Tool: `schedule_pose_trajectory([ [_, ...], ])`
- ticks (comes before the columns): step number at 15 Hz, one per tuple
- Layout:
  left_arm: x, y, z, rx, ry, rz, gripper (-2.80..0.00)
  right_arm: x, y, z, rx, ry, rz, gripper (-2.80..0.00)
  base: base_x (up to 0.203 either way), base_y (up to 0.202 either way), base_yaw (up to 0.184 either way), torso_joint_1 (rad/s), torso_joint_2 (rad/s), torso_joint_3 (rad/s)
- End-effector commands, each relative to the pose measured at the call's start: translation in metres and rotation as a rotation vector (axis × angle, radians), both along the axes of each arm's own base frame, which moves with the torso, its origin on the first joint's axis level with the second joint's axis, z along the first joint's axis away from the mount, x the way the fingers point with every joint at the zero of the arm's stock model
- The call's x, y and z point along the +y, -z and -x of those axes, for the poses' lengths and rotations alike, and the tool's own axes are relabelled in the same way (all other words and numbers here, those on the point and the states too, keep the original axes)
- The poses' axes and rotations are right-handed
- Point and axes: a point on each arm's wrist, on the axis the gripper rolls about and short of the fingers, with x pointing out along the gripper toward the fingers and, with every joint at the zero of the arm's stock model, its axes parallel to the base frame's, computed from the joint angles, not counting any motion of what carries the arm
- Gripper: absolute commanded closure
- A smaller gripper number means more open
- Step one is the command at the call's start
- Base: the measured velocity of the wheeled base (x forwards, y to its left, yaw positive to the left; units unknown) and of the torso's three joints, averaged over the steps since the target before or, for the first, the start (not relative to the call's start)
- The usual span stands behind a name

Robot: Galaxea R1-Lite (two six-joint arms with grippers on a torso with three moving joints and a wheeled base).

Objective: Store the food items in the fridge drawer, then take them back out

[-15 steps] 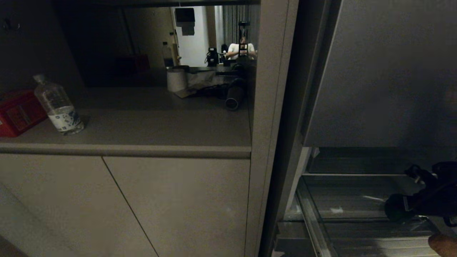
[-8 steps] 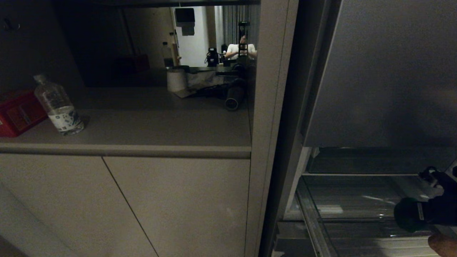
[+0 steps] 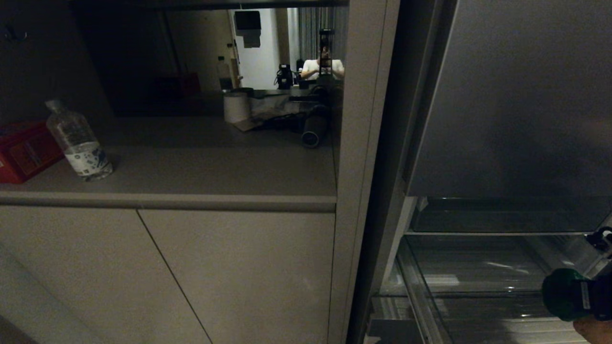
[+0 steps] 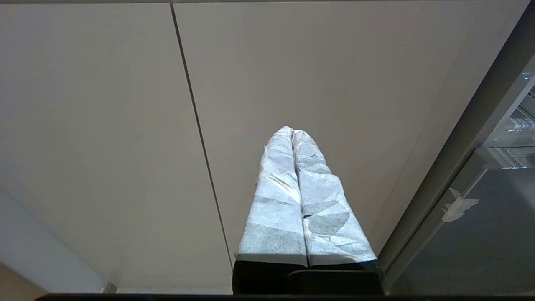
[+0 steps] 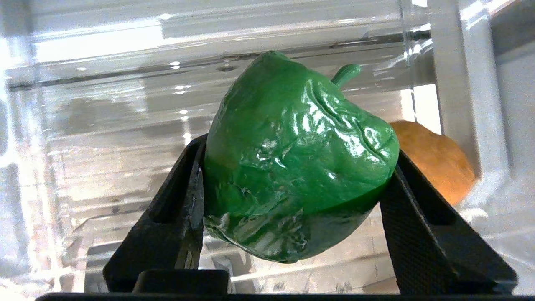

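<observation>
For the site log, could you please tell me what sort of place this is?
Probably a home or mock kitchen: a beige counter over flat cabinet doors carries a clear plastic water bottle, and beside it a tall grey fridge door stands above a pulled-out clear plastic drawer.

One green bell pepper (image 5: 299, 167). One tan potato (image 5: 434, 161). One clear fridge drawer (image 3: 478, 282). One clear water bottle (image 3: 79, 141) on the tabletop (image 3: 215, 172). One red box (image 3: 21, 150). One white paper roll (image 3: 236, 107). One dark tube (image 3: 313, 131) lying on its side. Two cabinet doors (image 3: 239, 272) under the tabletop. Two grippers: left gripper (image 4: 292, 133), right gripper (image 5: 292, 192). One scrap of whitish tape (image 4: 459, 205) on a grey panel. One person (image 3: 322, 67) in the background.
</observation>
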Motion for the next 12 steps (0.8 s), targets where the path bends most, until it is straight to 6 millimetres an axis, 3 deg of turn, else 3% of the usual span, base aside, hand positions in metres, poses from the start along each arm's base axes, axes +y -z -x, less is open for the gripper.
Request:
schedule_pose_trajectory([
  [1,0.0,0.0,0.0,0.001,0.0,0.0,0.0,0.009,-0.015,0.016,-0.065,-0.001,0.034,0.0,0.0,0.0,0.0,0.0,0.0,0.0],
  [9,0.0,0.0,0.0,0.001,0.0,0.0,0.0,0.037,-0.041,0.068,-0.252,0.035,0.084,0.0,0.0,0.0,0.0,0.0,0.0,0.0],
  [12,0.0,0.0,0.0,0.001,0.0,0.0,0.0,0.059,-0.051,0.093,-0.394,0.02,0.068,0.0,0.0,0.0,0.0,0.0,0.0,0.0],
])
